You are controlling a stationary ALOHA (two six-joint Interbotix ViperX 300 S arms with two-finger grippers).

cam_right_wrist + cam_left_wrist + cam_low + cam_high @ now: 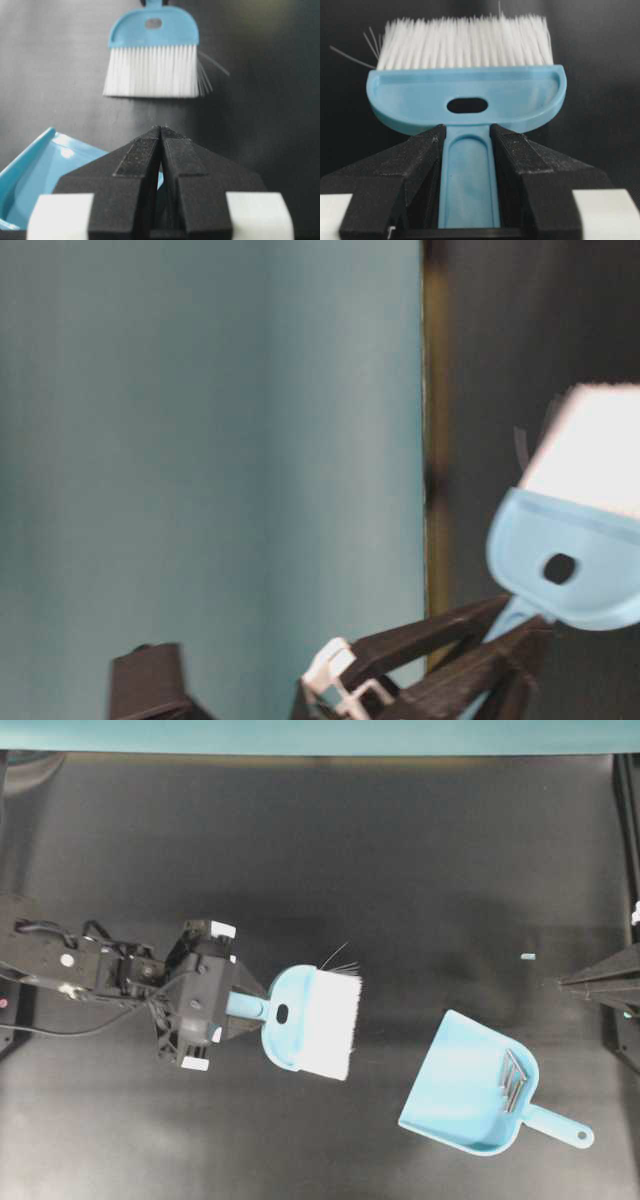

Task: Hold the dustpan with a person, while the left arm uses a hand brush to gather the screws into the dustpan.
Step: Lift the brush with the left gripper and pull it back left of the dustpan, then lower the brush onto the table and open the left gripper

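Down on the dark tabletop (300,840) the screws (512,1080) already lie inside the dustpan (455,1092), so the sweeping looks done, while the left claw (243,1004) grips the brush (310,1023) and the right claw (161,131) sits clenched and empty.

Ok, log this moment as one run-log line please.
left gripper: shut on hand brush handle | right gripper: shut, empty | screws: in dustpan | person: not visible
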